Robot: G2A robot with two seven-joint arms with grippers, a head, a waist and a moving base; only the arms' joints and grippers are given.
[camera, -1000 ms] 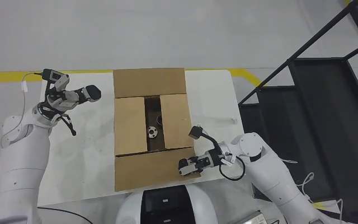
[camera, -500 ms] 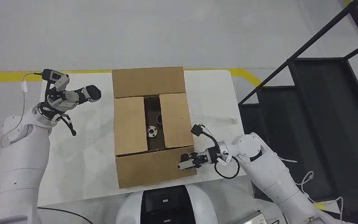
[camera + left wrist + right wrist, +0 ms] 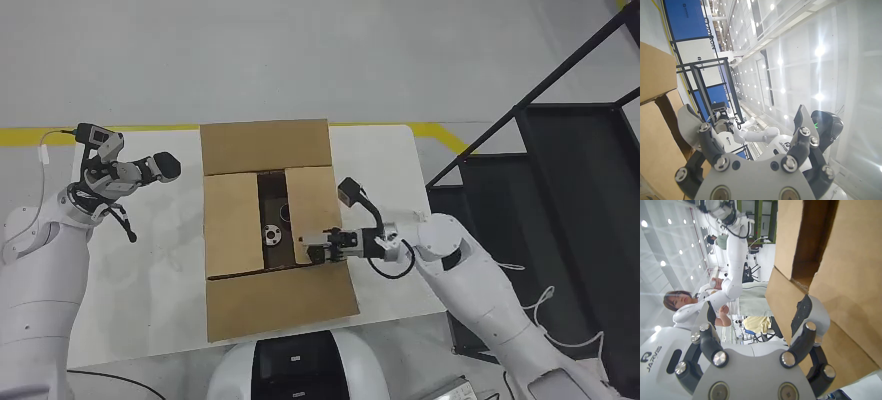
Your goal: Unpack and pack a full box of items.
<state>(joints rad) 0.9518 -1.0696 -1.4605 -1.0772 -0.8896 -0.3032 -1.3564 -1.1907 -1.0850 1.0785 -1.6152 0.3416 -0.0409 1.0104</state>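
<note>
The right gripper (image 3: 755, 306) holds its jaws wide. The box's (image 3: 268, 300) right inner flap (image 3: 781, 298) lies below them. The left gripper (image 3: 743, 111) hangs over the worktop (image 3: 385, 170) with its jaws also wide, and the box stands off to one side, apart from them.

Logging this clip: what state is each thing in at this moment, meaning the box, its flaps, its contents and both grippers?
box: partly open, end flaps folded outward
side flaps: lying over the opening, gap between them
items: inside the box
left gripper: open, empty
right gripper: open, empty, over the right side flap
</note>
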